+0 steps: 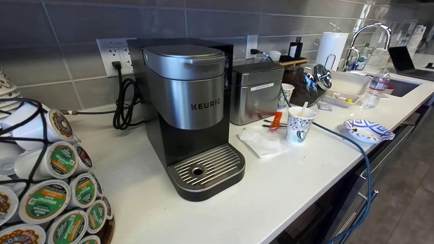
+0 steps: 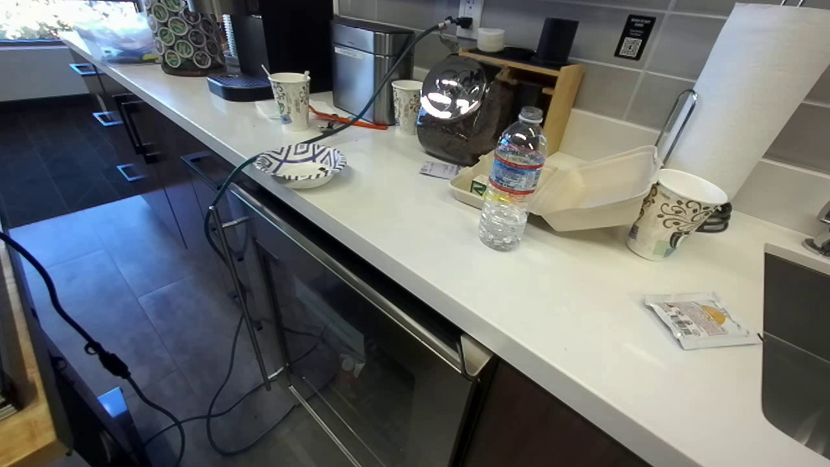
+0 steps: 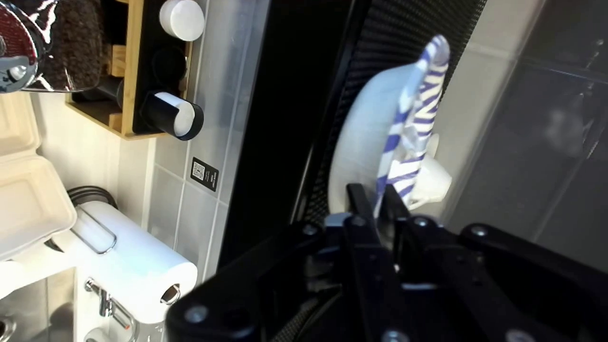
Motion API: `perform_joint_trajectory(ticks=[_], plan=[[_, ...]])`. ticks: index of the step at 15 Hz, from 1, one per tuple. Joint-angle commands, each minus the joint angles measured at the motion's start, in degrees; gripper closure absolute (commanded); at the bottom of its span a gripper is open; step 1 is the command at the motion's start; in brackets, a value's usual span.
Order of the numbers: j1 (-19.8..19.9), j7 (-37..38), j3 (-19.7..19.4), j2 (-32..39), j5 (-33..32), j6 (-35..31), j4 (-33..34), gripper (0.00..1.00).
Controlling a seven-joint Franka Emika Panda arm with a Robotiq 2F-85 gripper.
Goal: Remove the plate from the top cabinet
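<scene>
Wrist view: my gripper (image 3: 374,194) pinches the rim of the bowl-shaped paper plate (image 3: 363,133) over the black mesh liner (image 3: 387,33) in the top cabinet (image 3: 294,85), presumably because that thin edge suits a narrow hold for pulling out.

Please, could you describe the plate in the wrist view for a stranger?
Find the black shelf. Overlapping it in view is the plate, its rim between the jaws. A blue pattern sets it apart from the plain white cup behind.
</scene>
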State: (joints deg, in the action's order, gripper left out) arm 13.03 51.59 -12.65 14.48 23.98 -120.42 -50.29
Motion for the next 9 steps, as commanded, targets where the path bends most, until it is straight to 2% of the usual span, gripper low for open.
perform_joint_trajectory(ticks=[1,6,9], plan=[[-0.23,0.17,-0.56,-0.94,-1.56,-0.67,-0.5,1.0],[0.66,-1.74,-0.83,-4.11,-0.64,1.63,-0.03,0.99],[1.53,-3.51,-0.51,-8.89,2.52,5.12,-2.79,0.99]])
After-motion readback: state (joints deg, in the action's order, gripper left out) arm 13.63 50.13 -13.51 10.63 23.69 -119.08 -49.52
